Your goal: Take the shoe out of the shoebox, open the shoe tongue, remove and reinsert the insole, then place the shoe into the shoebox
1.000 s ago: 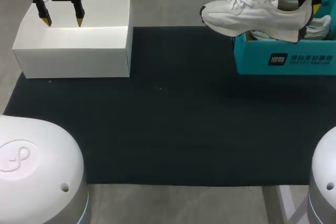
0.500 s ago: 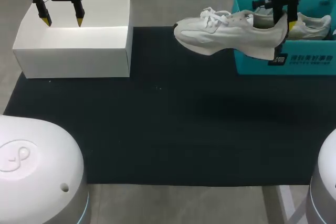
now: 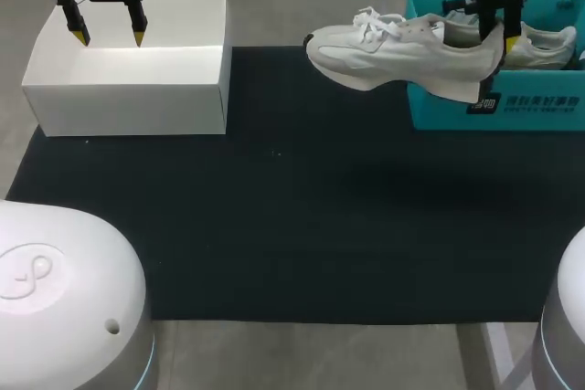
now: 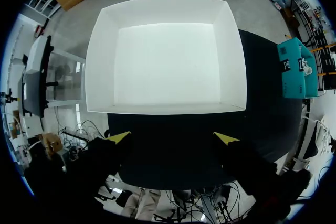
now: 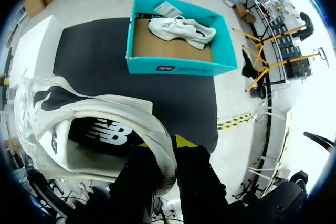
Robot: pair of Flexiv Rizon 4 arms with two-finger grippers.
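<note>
The right gripper (image 3: 502, 38) is clamped on the heel rim of a white shoe (image 3: 402, 47), with one finger inside the opening and the other against the outside of the heel. The shoe hangs from it in the air, out of the teal shoebox (image 3: 498, 102) and over the black mat (image 3: 292, 207). Its toe and laces stretch away from the gripper toward the left arm's side. In the right wrist view the shoe (image 5: 89, 108) fills the space just under and beside the gripper (image 5: 163, 145). Its dark insole (image 5: 100, 132) shows in the opening. The shoebox (image 5: 173, 67) sits on the mat ahead of the fingers, apart from them, and a second white shoe (image 5: 181, 30) lies inside it. The left gripper (image 3: 108, 36) hovers over an open white box (image 3: 128, 98) with its fingers spread apart and nothing between them. In the left wrist view that box (image 4: 168, 109) lies just ahead of the two yellow tips of the left gripper (image 4: 173, 138), and the mat (image 4: 173, 153) is under them.
</note>
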